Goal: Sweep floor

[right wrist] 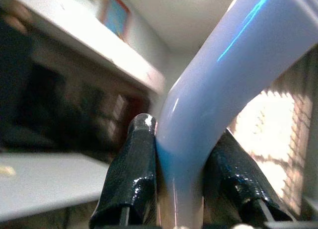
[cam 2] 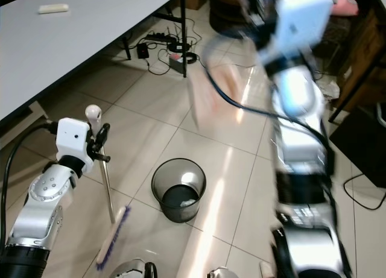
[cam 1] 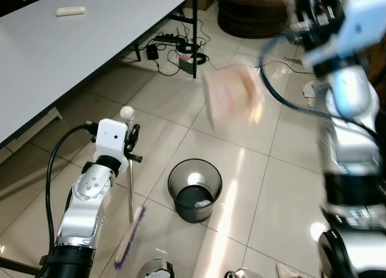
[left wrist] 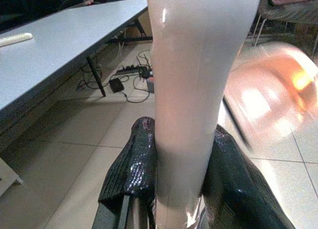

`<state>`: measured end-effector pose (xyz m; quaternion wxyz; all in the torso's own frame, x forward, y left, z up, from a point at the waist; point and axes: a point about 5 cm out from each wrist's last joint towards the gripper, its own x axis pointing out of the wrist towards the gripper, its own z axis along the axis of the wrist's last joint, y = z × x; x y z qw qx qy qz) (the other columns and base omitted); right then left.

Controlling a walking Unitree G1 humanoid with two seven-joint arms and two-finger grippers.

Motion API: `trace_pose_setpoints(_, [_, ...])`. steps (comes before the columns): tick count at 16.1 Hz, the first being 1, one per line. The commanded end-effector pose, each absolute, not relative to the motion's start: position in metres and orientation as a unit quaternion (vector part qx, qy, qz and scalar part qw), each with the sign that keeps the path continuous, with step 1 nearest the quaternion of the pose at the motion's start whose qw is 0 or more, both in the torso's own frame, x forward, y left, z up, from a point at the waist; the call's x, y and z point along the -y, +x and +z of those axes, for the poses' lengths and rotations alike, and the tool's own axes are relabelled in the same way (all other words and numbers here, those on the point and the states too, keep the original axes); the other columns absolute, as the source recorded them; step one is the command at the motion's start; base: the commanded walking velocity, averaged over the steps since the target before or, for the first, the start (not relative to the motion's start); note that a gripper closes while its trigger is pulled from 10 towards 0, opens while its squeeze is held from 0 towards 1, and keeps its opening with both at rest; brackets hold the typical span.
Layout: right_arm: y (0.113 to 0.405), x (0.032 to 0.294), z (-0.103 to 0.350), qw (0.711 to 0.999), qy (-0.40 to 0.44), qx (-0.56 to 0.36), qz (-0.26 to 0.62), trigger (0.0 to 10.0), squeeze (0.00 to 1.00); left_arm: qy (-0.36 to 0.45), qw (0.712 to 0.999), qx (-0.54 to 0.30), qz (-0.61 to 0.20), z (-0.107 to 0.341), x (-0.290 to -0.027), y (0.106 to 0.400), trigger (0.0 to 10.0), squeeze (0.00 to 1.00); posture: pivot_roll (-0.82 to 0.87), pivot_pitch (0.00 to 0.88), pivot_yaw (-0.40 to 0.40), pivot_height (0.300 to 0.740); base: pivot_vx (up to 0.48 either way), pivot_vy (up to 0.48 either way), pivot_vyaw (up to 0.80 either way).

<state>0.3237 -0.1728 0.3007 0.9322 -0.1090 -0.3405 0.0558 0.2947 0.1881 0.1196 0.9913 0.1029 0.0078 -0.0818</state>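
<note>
My left gripper [cam 1: 132, 146] is shut on the pale handle [left wrist: 186, 90] of a broom, black fingers [left wrist: 135, 162] pressed on both sides. The broom [cam 1: 130, 193] stands nearly upright, its purple-bristled brush head [cam 1: 129, 240] on the tiles left of a black mesh bin [cam 1: 194, 190]. My right arm is raised high and blurred. Its gripper [right wrist: 181, 157] is shut on a curved light handle [right wrist: 213, 105]. A pinkish dustpan [cam 1: 232, 97] hangs blurred in the air above and beyond the bin. The bin holds a little pale rubbish.
A long grey table [cam 1: 72, 55] runs along the left, with a small white object [cam 1: 71, 11] on it. Cables and a power strip [cam 1: 181, 49] lie by its far leg. A dark round seat [cam 1: 253, 15] stands at the back, dark furniture [cam 2: 362, 139] on the right.
</note>
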Motion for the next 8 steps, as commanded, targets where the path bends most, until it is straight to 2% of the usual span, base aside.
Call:
trace_pose_setpoints(1, [0.313, 0.185, 0.311, 0.926, -0.116, 0.359, 0.027, 10.0, 0.0, 0.103, 0.991, 0.002, -0.084, 0.124, -0.187, 0.295, 10.0, 0.0, 0.01, 0.061, 0.046, 0.74, 0.0, 0.0, 0.0])
trace_pose_setpoints(3, [0.31, 0.206, 0.287, 0.942, -0.133, 0.307, -0.021, 10.0, 0.0, 0.101, 0.991, 0.002, -0.085, 0.124, -0.187, 0.295, 10.0, 0.0, 0.0, 0.068, 0.048, 0.74, 0.0, 0.0, 0.0])
trace_pose_setpoints(4, [0.309, 0.209, 0.281, 0.945, -0.14, 0.295, -0.027, 10.0, 0.0, 0.101, 0.991, 0.003, -0.086, 0.125, -0.186, 0.296, 10.0, 0.0, 0.0, 0.066, 0.049, 0.74, 0.0, 0.0, 0.0])
trace_pose_setpoints(8, [0.3, 0.22, 0.249, 0.961, -0.149, 0.224, -0.058, 10.0, 0.0, 0.1, 0.989, 0.0, -0.11, 0.125, -0.179, 0.298, 10.0, 0.0, -0.01, 0.074, 0.066, 0.74, -0.282, 0.0, 0.0])
